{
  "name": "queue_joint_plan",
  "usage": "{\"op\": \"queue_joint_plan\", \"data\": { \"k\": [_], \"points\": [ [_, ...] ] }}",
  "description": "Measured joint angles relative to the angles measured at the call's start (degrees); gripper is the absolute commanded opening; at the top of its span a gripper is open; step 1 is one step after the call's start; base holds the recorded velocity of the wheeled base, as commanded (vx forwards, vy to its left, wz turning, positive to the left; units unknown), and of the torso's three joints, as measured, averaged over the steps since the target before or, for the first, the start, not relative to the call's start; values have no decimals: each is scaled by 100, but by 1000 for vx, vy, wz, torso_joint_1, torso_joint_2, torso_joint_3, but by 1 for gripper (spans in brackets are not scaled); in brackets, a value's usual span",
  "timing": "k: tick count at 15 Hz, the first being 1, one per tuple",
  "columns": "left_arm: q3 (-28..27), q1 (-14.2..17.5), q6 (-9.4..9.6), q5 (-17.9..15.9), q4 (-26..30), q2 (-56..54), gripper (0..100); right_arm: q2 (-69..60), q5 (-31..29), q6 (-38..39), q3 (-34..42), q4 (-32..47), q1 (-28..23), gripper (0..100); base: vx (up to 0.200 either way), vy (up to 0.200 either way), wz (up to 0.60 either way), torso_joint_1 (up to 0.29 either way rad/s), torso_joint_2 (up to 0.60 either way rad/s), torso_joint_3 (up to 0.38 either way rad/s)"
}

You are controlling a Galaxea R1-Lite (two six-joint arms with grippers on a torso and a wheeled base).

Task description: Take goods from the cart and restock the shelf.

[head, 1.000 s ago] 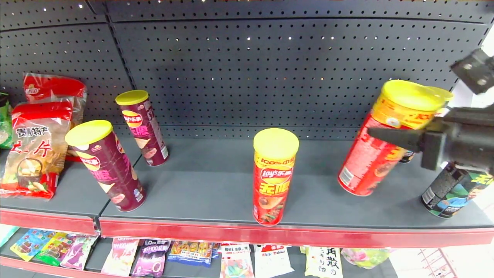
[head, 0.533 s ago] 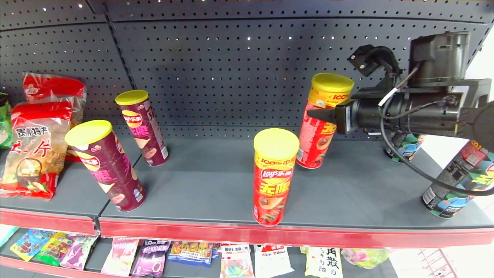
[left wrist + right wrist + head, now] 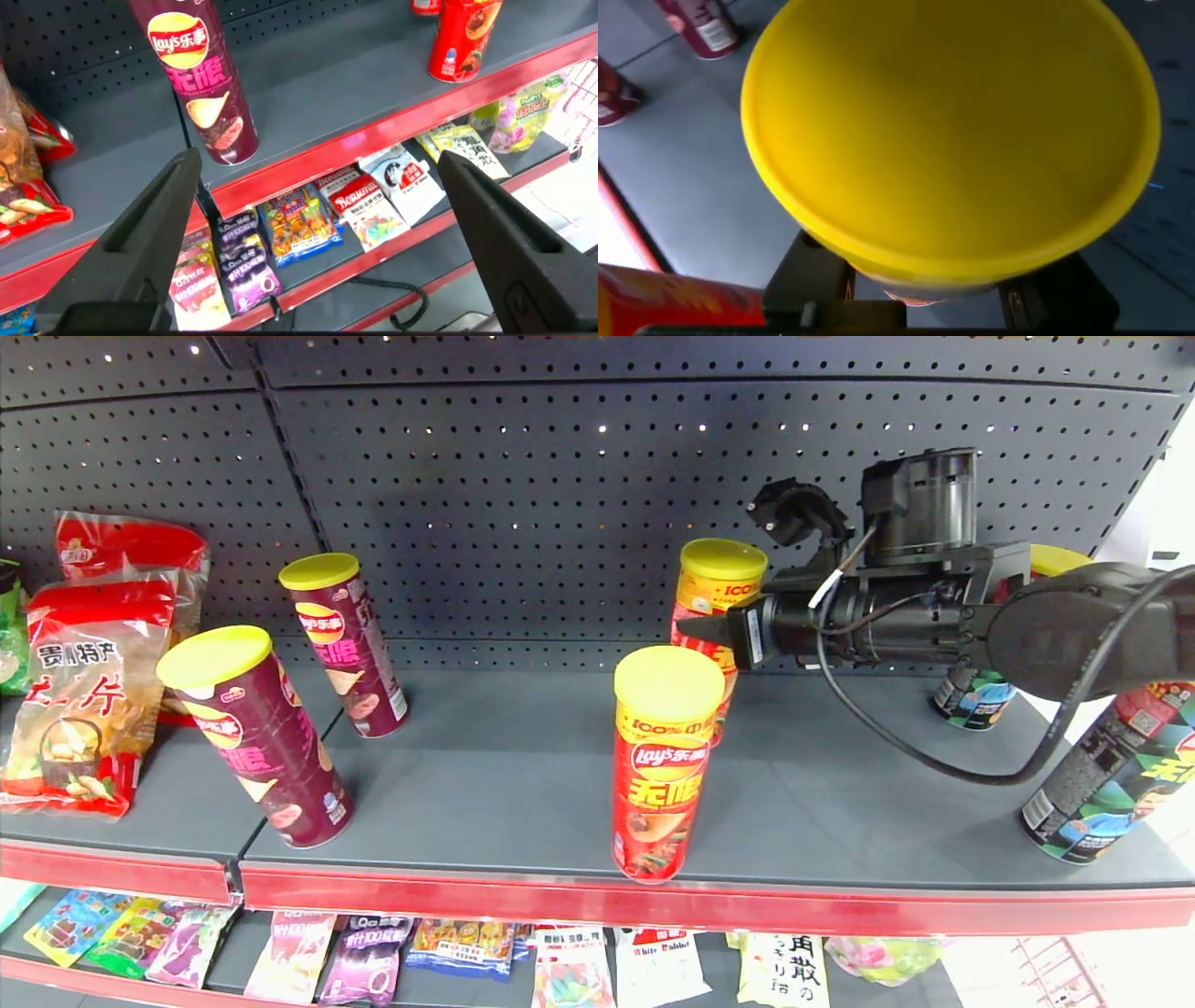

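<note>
Your left gripper (image 3: pixel 318 166) hangs low in front of the shelf (image 3: pixel 523 775) with its fingers spread wide and nothing between them. A purple can (image 3: pixel 201 79) stands on the shelf beyond it.

The front red can (image 3: pixel 665 765) stands at the shelf's edge, just nearer than the right gripper (image 3: pixel 714 627) and slightly to its fingertip side.

The right gripper is clamped on the held can (image 3: pixel 719 581), gripping it just under the yellow lid (image 3: pixel 952 131). A second ago this can was tilted and far out toward the shelf's right end. It has since swung across and deeper in two steps, and it now sits almost upright, directly behind the front red can. Its base is hidden behind that can, so you cannot tell whether it touches the shelf yet.

Behind the gripper's wrist stand the dark cans (image 3: pixel 976 698), and past the fingertips is the pegboard (image 3: pixel 523 523).

The carry looks nearly done. What probably remains is to lower the can, release it, and back out without clipping the front can.
</note>
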Motion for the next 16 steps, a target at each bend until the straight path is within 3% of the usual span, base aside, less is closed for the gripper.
{"op": "queue_joint_plan", "data": {
  "k": [15, 16],
  "points": [
    [205, 0, 0, -2, -11, -56, 100, 649, -18, 315, -499, -11, 96, 0, 0, 0, 0, 0, 0, 0],
    [224, 0, 0, -5, -11, -61, 100, 649, -18, 301, -496, -16, 89, 100, 0, 0, 0, 0, 0, 0]
  ]
}}
